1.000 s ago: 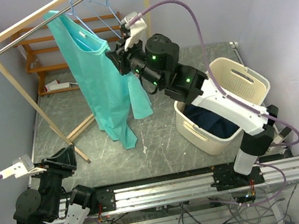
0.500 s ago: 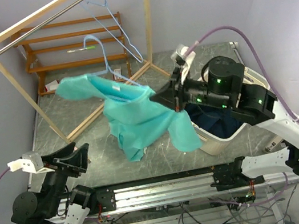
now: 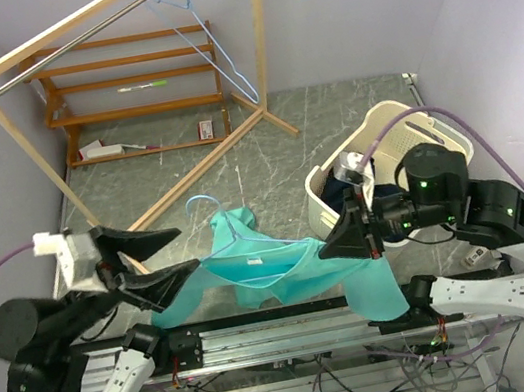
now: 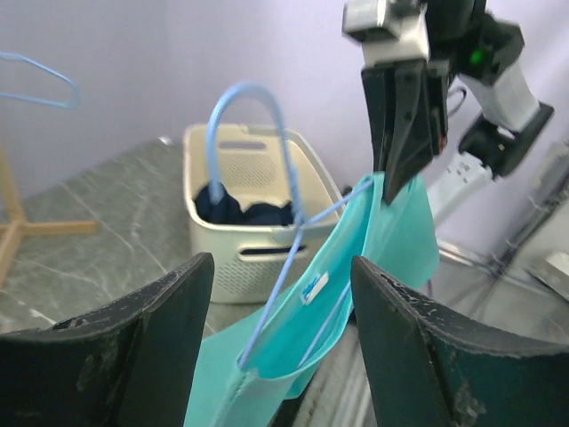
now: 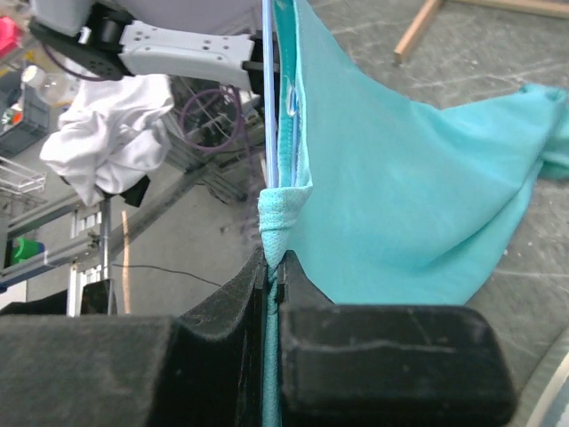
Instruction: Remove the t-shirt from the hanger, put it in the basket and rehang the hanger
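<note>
Already off the rail, not yet off the hanger

The right gripper point(image 3: 332, 248) is clamped on one shoulder of the teal t-shirt point(image 3: 264, 267), holding it above the surface's near edge, probably for a two-arm pull. The left gripper point(image 3: 188, 248) stands wide apart beside the other shoulder. The left wrist view and the top external view show the blue hanger point(image 4: 213, 142) hook rising from the neckline. The right wrist view alone shows wire pinched with cloth.

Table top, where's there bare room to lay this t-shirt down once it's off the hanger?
Barest is the marble table between the rack's diagonal foot bar and the basket. Behind that bar lie small items. The near edge is crowded: the t-shirt on its hanger stretches from the shut right end effector to the open left end effector.
</note>
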`<state>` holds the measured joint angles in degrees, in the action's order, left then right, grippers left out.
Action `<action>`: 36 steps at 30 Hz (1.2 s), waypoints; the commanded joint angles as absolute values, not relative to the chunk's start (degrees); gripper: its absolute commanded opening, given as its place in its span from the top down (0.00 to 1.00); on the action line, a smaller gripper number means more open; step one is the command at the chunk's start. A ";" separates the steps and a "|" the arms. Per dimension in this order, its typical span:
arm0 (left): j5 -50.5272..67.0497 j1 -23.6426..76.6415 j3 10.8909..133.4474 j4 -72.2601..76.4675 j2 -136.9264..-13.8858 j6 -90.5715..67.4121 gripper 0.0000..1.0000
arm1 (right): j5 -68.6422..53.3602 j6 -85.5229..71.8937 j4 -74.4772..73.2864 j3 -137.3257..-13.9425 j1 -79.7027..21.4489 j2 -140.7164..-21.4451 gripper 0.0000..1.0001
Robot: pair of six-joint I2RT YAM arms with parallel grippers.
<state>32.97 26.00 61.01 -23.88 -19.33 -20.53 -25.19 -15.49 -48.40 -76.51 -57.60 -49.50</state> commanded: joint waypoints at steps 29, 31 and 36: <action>45.13 26.28 53.59 -20.62 -22.96 -23.17 0.93 | -29.00 -20.56 -39.41 -76.54 -57.57 -48.74 0.67; 43.74 26.28 54.86 -21.01 -22.35 -23.48 0.93 | -27.79 -20.26 -40.69 -75.59 -57.70 -47.06 0.52; 42.57 26.28 57.96 -21.22 -20.81 -24.52 0.93 | -25.24 -20.66 -43.28 -72.95 -57.65 -41.47 0.43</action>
